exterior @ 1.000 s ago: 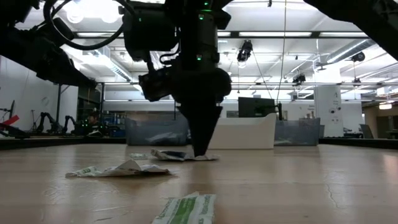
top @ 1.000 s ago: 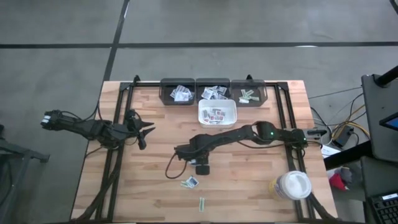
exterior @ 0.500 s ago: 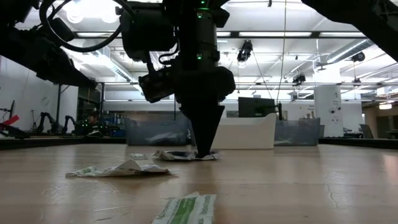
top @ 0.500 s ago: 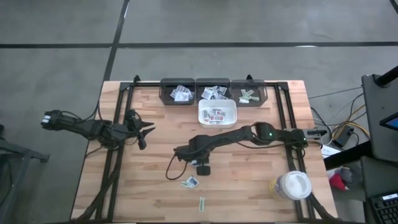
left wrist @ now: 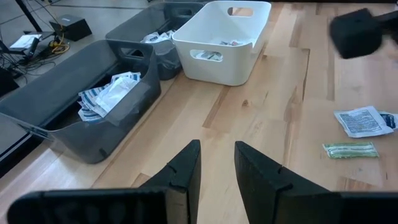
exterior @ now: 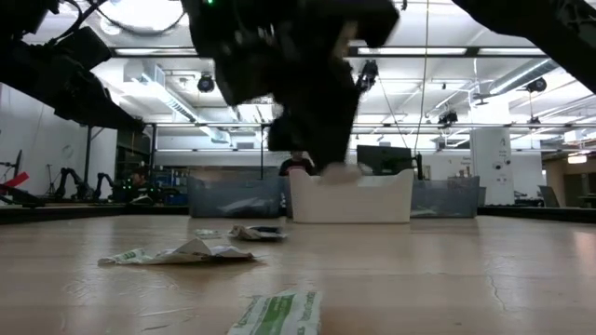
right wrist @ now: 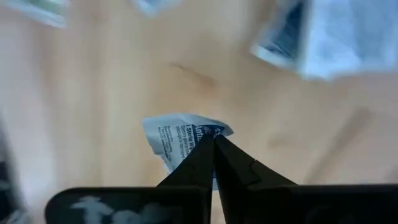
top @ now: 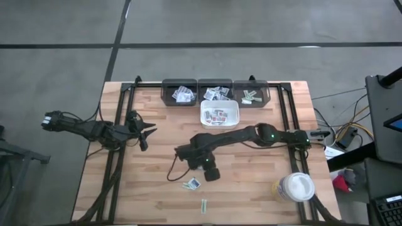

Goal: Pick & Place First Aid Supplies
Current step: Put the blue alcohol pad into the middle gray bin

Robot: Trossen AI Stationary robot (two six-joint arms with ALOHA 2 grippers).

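Observation:
My right gripper (right wrist: pixel 213 138) hangs over the middle of the table (top: pixel 157 157), pointing steeply down, shut on a small white packet with blue print (right wrist: pixel 177 138). In the low view this gripper (exterior: pixel 328 166) is blurred, well above the wood. More first aid supplies lie flat on the table below it: two packets (top: pixel 193 183) and a narrow greenish strip (top: pixel 203 205). My left gripper (left wrist: pixel 216 163) waits open at the table's left side, holding nothing. My right gripper pinches the packet's edge (right wrist: pixel 200 139) between its two fingertips. The fingers come from above, slanting steeply down. The packet sticks out past the tips, lifted clear of the table.
Three dark bins (top: pixel 179 93) (top: pixel 215 93) (top: pixel 251 94) with packets stand along the far edge, and a white tray (top: pixel 233 116) stands just in front of them. A round white-lidded jar (top: pixel 296 187) sits near the front right. Loose packets (exterior: pixel 182 251) (exterior: pixel 256 233) (exterior: pixel 279 312) lie on the wood.
My right gripper stood with its tips down on a packet on the table. It has since risen and rolled, lifting one packet clear. The other packets lie where they were.

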